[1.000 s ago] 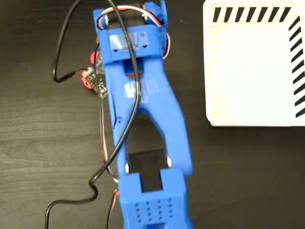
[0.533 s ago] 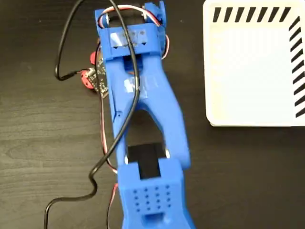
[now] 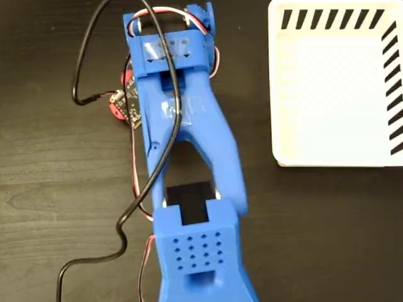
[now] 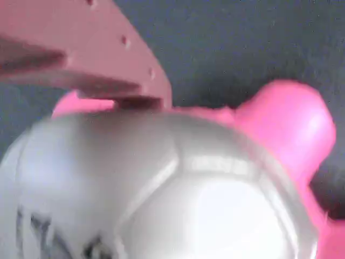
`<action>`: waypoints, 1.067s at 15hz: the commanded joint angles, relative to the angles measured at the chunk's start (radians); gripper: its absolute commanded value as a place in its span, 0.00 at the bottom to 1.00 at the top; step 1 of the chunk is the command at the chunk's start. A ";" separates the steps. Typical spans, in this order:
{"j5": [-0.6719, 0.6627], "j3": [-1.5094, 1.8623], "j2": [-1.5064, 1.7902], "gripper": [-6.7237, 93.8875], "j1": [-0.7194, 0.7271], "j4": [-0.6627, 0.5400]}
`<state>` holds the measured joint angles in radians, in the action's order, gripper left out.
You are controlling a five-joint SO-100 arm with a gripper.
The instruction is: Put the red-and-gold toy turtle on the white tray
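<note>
1. In the wrist view one finger of the gripper (image 4: 102,59) shows as a pinkish bar with small holes, coming in from the upper left and ending right against the top edge of the red-and-gold toy turtle (image 4: 161,183). The other finger is out of sight, so how wide the jaws stand, and whether they clamp the turtle, cannot be told.
2. The turtle fills the lower part of that view: a pale, shiny domed shell with ridge lines and a bit of black print at the lower left, and a pink limb or head sticking out to the upper right.
3. In the fixed view the blue arm (image 3: 189,145) covers the gripper and the turtle; only a red bit and a slice of circuit board peek out at the arm's left edge, beside a black cable (image 3: 85,56).
4. Beyond the turtle lies dark table (image 3: 56,163).
5. Well to the arm's right, across a bare strip of table, sits the white tray (image 3: 334,100), its striped edges at the top and right.
</note>
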<state>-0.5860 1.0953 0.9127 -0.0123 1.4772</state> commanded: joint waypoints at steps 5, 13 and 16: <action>0.044 -0.051 0.129 0.21 -0.014 0.032; 0.264 -0.060 0.673 0.07 0.003 0.170; 0.273 -0.040 0.827 0.07 -0.130 0.204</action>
<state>-0.3022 1.0830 1.5647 -0.0552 1.6690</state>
